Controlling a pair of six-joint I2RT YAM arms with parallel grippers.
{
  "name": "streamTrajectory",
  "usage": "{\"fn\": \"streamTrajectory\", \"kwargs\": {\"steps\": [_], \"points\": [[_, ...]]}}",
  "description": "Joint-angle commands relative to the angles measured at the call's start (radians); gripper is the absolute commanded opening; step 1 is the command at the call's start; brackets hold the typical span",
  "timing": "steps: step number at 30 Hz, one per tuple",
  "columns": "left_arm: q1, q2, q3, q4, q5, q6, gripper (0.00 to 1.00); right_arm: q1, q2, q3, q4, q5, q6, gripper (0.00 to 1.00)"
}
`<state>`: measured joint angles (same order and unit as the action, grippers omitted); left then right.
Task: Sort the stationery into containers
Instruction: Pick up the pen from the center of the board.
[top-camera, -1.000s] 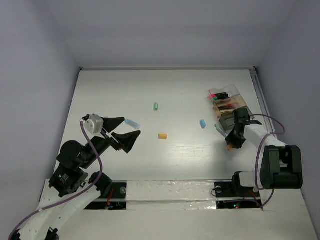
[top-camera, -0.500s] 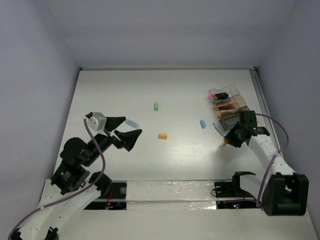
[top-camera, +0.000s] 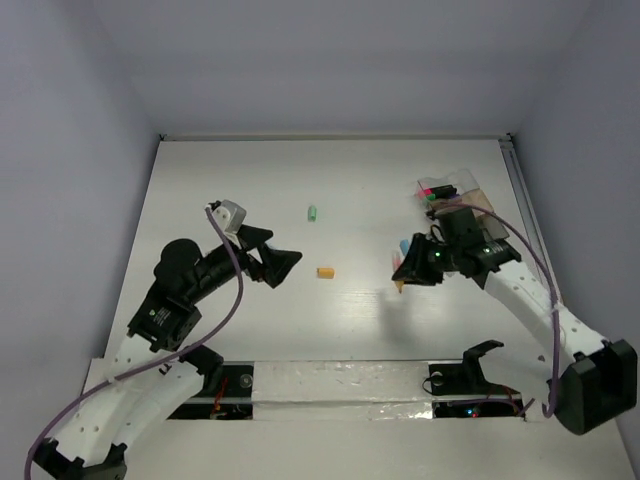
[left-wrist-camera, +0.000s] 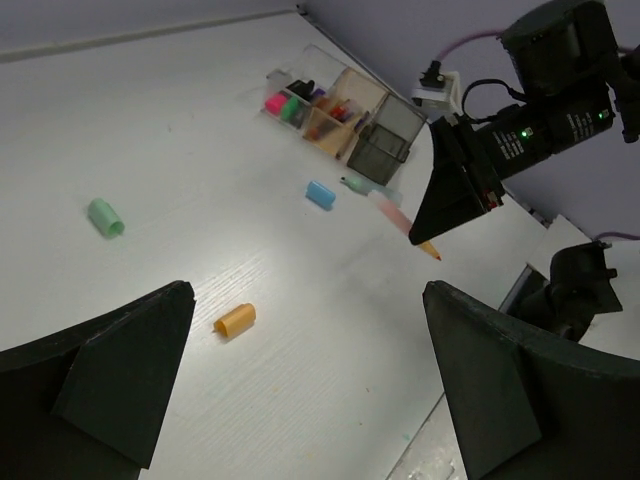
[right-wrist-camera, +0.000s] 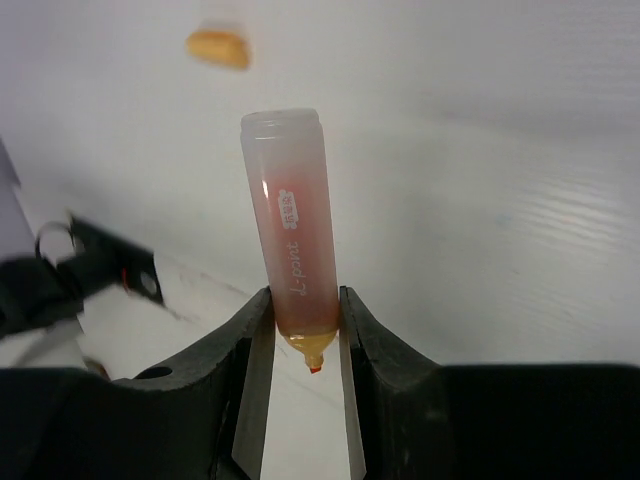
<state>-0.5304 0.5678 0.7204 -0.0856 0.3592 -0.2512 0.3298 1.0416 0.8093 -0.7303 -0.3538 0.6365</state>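
Note:
My right gripper (top-camera: 408, 270) is shut on a red pen (right-wrist-camera: 293, 260) with a translucent barrel and orange tip, and holds it above the table left of the clear compartment box (top-camera: 466, 180); the pen also shows in the left wrist view (left-wrist-camera: 388, 209). The box (left-wrist-camera: 385, 98) holds pink and green highlighters (top-camera: 433, 191) and pens. A blue pen cap, an orange pen cap and a green pen cap lie loose on the table. My left gripper (top-camera: 272, 252) is open and empty, hovering left of the orange pen cap.
White table with grey walls around it. A raised rail (top-camera: 521, 190) runs along the right edge beside the box. The taped near edge (top-camera: 340, 385) lies by the arm bases.
My right gripper has swung left, away from the box, carrying the red pen to just in front of the blue pen cap. My left arm has moved forward and right, toward the orange pen cap.

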Motion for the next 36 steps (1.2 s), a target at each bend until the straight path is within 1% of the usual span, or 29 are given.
{"fn": "streamTrajectory", "kwargs": {"steps": [1, 3, 4, 5, 6, 7, 8, 9, 12, 13, 16, 19, 23, 27, 28, 29, 31, 33, 36], "points": [[0.042, 0.079, 0.005, 0.109, 0.138, -0.056, 0.99, 0.132, 0.076, 0.099, 0.162, -0.158, -0.196, 0.19], [0.058, 0.122, 0.010, 0.116, 0.162, -0.088, 0.99, 0.202, 0.106, 0.131, 0.213, -0.178, -0.251, 0.19], [0.058, 0.167, 0.010, 0.124, 0.172, -0.100, 0.99, 0.227, 0.119, 0.143, 0.244, -0.165, -0.280, 0.18], [0.067, 0.188, 0.010, 0.127, 0.197, -0.112, 0.95, 0.251, 0.151, 0.169, 0.258, -0.159, -0.338, 0.18], [0.067, 0.213, 0.014, 0.130, 0.207, -0.132, 0.88, 0.287, 0.170, 0.182, 0.270, -0.148, -0.365, 0.18], [0.067, 0.254, 0.014, 0.132, 0.213, -0.141, 0.75, 0.302, 0.188, 0.189, 0.297, -0.119, -0.385, 0.18], [0.067, 0.271, 0.016, 0.132, 0.224, -0.151, 0.70, 0.313, 0.230, 0.198, 0.307, -0.108, -0.421, 0.18], [0.067, 0.303, 0.011, 0.138, 0.234, -0.175, 0.63, 0.325, 0.248, 0.223, 0.318, -0.094, -0.437, 0.18], [0.076, 0.351, -0.018, 0.194, 0.280, -0.233, 0.62, 0.379, 0.311, 0.280, 0.345, -0.074, -0.503, 0.17], [0.076, 0.360, -0.024, 0.210, 0.288, -0.272, 0.62, 0.415, 0.325, 0.298, 0.344, -0.067, -0.521, 0.15], [0.086, 0.389, -0.045, 0.263, 0.302, -0.325, 0.63, 0.460, 0.366, 0.350, 0.344, -0.025, -0.581, 0.15], [0.086, 0.409, -0.047, 0.257, 0.264, -0.327, 0.63, 0.480, 0.379, 0.375, 0.350, -0.011, -0.607, 0.15], [0.098, 0.440, -0.059, 0.270, 0.271, -0.333, 0.62, 0.503, 0.391, 0.398, 0.353, 0.001, -0.624, 0.15], [0.107, 0.452, -0.067, 0.287, 0.293, -0.339, 0.51, 0.512, 0.396, 0.406, 0.367, -0.001, -0.624, 0.15], [0.107, 0.452, -0.065, 0.288, 0.296, -0.341, 0.47, 0.521, 0.397, 0.409, 0.364, -0.001, -0.632, 0.15], [0.107, 0.454, -0.065, 0.290, 0.297, -0.342, 0.44, 0.522, 0.400, 0.412, 0.361, 0.003, -0.665, 0.15], [0.107, 0.457, -0.064, 0.294, 0.305, -0.347, 0.37, 0.531, 0.406, 0.422, 0.348, 0.004, -0.678, 0.15], [0.107, 0.461, -0.068, 0.308, 0.319, -0.352, 0.34, 0.541, 0.410, 0.429, 0.342, 0.004, -0.701, 0.15], [0.107, 0.472, -0.079, 0.343, 0.351, -0.375, 0.25, 0.551, 0.411, 0.433, 0.329, 0.015, -0.732, 0.14]]}}
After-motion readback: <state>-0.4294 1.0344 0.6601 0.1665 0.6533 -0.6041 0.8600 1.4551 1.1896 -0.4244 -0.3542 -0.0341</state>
